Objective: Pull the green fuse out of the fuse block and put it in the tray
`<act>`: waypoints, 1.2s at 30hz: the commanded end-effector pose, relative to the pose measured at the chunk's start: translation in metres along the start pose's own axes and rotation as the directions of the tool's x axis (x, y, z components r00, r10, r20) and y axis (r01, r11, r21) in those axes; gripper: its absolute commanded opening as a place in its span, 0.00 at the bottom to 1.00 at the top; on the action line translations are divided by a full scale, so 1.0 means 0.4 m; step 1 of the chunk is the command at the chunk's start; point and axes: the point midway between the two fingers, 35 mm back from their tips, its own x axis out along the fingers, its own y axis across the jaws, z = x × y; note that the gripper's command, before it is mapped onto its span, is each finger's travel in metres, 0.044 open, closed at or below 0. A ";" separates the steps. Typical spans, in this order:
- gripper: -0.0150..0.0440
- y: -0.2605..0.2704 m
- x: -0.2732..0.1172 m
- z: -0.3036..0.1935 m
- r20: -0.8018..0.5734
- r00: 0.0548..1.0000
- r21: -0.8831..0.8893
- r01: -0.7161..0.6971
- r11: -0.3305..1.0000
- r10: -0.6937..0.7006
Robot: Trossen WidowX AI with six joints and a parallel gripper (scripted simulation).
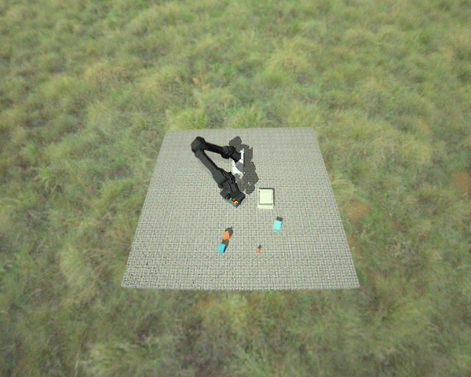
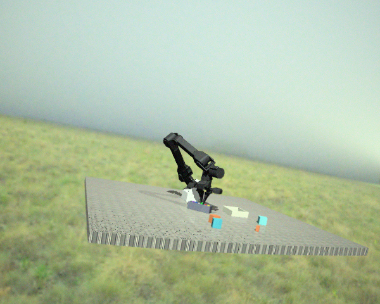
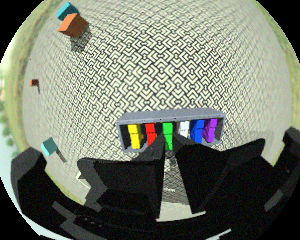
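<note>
The end effector (image 3: 169, 154) points down over the fuse block (image 3: 170, 120), its two dark fingers clamped on the green fuse (image 3: 169, 135). The green fuse sits in the block's row, third from the left in the wrist view, with its long axis upright and its top toward the end effector. On one side of it stand a red fuse (image 3: 150, 135) and a yellow fuse (image 3: 133, 138); on the other a white fuse (image 3: 184, 128), a blue fuse (image 3: 198, 131) and a purple fuse (image 3: 210, 132), all close together, so the fingers reach down between near neighbours. Whether the fingers touch those neighbours is too small to tell.

From the exterior view the arm (image 2: 187, 153) folds over the block (image 2: 198, 206) on the tabletop (image 2: 134, 212). The pale tray (image 2: 235, 211) lies just beside the block. Nearer the tabletop's front edge lie an orange cube (image 2: 213, 217) close to a cyan cube (image 2: 216, 223), a second cyan cube (image 2: 262, 220) and a small orange piece (image 2: 256, 228), all well apart from the block.
</note>
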 end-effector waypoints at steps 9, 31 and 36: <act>0.25 0.001 -0.016 0.000 -0.003 1.000 0.004 -0.002 1.000 0.002; 0.25 0.001 -0.043 0.000 -0.002 1.000 0.003 -0.001 1.000 0.001; 0.25 0.001 -0.049 0.000 -0.002 1.000 0.003 -0.001 1.000 0.001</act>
